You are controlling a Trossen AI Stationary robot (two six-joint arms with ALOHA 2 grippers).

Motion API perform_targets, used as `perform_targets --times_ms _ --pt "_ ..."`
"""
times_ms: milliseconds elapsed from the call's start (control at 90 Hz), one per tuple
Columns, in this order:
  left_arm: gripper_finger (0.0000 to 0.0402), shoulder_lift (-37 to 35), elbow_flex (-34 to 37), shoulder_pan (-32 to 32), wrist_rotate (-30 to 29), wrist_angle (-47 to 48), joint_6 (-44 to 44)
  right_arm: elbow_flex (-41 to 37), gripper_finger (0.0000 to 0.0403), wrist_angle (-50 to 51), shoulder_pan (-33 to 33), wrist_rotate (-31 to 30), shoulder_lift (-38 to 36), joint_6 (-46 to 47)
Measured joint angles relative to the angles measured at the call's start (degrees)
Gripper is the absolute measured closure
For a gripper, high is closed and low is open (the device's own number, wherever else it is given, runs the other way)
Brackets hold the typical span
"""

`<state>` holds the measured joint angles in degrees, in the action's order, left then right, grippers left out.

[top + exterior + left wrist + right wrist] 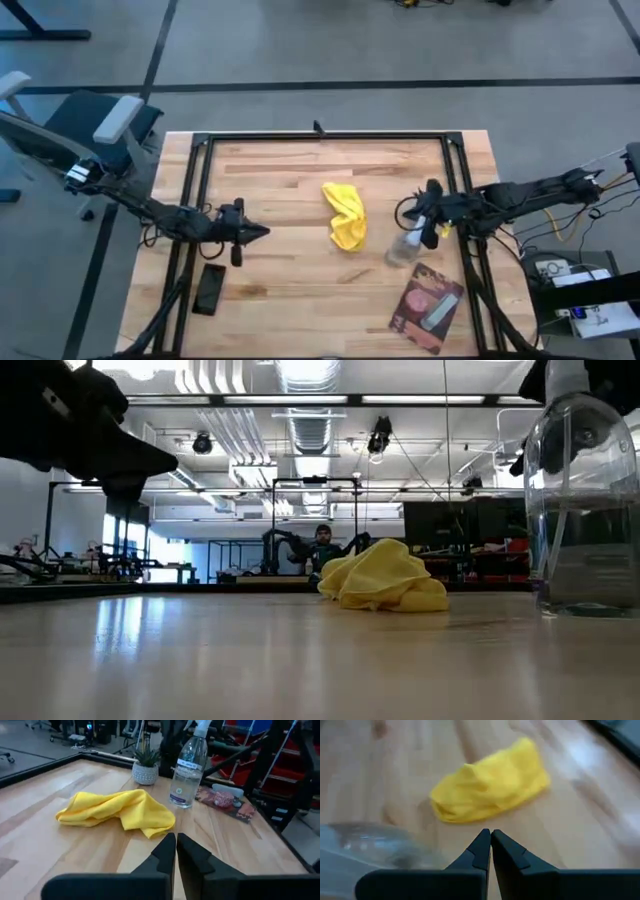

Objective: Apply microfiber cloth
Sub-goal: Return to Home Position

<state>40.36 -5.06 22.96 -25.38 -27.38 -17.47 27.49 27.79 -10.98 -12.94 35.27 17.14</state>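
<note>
yellow microfiber cloth (346,216) crumpled mid-table. your left gripper (176,836) fingers together, left of cloth; right gripper (490,833) fingers together, beside spray bottle (404,247).

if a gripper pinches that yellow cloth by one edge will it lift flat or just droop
Probably droop: the microfiber cloth lies in a crumpled heap of soft folds, so it looks floppy. Being thin fabric, it likely weighs little, so a small pinch should hold. Pushed, it may bunch up on the wooden table rather than slide whole.
</note>
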Motion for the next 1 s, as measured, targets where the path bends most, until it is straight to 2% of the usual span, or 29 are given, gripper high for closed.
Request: perform_targets --times_ms 211,333,533,656,844,1000 --pt "0.0401 -3.59 0.0 0.76 0.85 -0.11 1.8 -10.16 0.0403 -17.69 0.0 2.34 0.16 -1.55" --pt "0.0401 -6.0 0.17 0.99 0.85 -0.14 5.13 -16.4 0.0403 -31.85 -0.15 3.59 0.83 -2.99" --pt "0.0402 -11.18 3.66 0.97 0.85 -0.21 7.07 -23.9 0.0403 -50.46 -0.15 4.89 3.57 -4.63" --pt "0.0401 -15.17 4.46 0.94 0.71 4.4 6.18 -25.36 0.0403 -56.02 -0.11 6.95 6.42 -6.37" --pt "0.0401 -20.09 4.46 0.94 0.4 5.73 10.02 -24.68 0.0403 -60.02 0.44 6.96 11.01 -10.0" --pt "0.0401 -24.11 4.49 0.94 0.36 10.23 9.73 -25.24 0.0403 -59.67 0.52 6.98 9.92 -10.21"
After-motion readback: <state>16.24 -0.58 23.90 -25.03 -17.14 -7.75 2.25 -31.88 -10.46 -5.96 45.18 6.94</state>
